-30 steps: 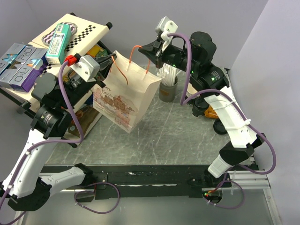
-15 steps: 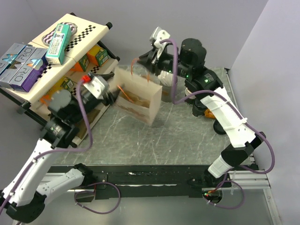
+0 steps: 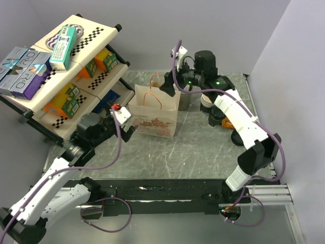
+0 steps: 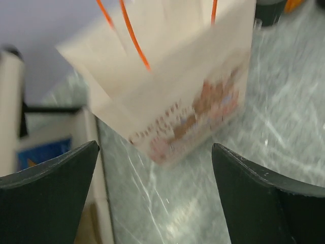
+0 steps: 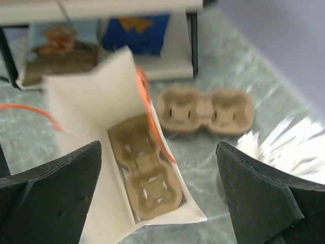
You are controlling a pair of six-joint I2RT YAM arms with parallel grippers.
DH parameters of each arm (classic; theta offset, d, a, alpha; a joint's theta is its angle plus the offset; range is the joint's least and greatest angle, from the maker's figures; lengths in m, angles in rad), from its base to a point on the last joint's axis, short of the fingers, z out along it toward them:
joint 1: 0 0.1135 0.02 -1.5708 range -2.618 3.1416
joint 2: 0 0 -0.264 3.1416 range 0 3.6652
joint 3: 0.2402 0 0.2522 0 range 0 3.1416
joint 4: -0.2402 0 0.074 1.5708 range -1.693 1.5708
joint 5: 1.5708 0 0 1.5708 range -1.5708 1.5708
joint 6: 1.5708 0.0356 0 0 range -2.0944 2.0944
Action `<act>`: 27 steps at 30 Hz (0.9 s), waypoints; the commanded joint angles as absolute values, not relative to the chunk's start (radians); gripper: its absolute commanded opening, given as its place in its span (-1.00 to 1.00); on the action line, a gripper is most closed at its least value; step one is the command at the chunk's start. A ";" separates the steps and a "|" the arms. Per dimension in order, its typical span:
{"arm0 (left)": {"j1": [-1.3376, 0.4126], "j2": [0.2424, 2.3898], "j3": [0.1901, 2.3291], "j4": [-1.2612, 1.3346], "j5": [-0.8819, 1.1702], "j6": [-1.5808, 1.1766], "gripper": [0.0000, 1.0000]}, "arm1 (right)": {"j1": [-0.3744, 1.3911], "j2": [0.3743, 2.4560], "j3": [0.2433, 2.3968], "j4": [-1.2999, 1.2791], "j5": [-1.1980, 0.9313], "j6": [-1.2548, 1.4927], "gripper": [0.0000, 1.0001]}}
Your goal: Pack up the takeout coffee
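While both hands gape with nothing between the fingers, the left hand faces the paper bag standing on the counter and the right hand hovers over its open top. The takeout coffee sits on the counter to the right, partly hidden behind the right arm, apart from the bag.

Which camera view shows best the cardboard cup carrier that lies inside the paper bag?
The right wrist view: it looks down into the open paper bag, so the cup carrier on its bottom is plain. The top external view shows the bag but hardly its inside. The left wrist view shows only its blurred outside.
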State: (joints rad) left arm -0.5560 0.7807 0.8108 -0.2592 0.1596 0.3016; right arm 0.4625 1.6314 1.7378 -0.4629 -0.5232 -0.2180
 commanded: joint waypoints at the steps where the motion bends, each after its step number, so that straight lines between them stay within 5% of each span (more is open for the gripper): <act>1: -0.558 0.735 0.909 -0.195 0.235 0.334 0.99 | 0.477 1.513 1.818 -0.437 -0.603 -0.265 1.00; 14: -0.473 1.009 1.239 -0.189 0.256 0.218 0.99 | 0.448 1.759 1.940 -0.351 -0.633 -0.327 0.90; 15: -0.466 1.018 1.250 -0.158 0.236 0.210 0.99 | 0.446 1.773 1.974 -0.366 -0.647 -0.336 0.79; 18: -0.414 1.035 1.291 -0.143 0.225 0.164 0.99 | 0.449 1.790 2.008 -0.414 -0.750 -0.374 0.01; 19: -0.401 1.040 1.310 -0.149 0.212 0.161 0.99 | 0.454 1.772 2.014 -0.434 -0.809 -0.397 -0.52; 21: -0.368 1.046 1.356 -0.153 0.189 0.172 0.99 | 0.475 1.734 1.987 -0.484 -0.827 -0.446 -0.93; 27: -0.328 1.060 1.405 -0.081 0.175 0.147 0.99 | 0.639 1.446 1.657 -0.527 -0.801 -0.607 -1.00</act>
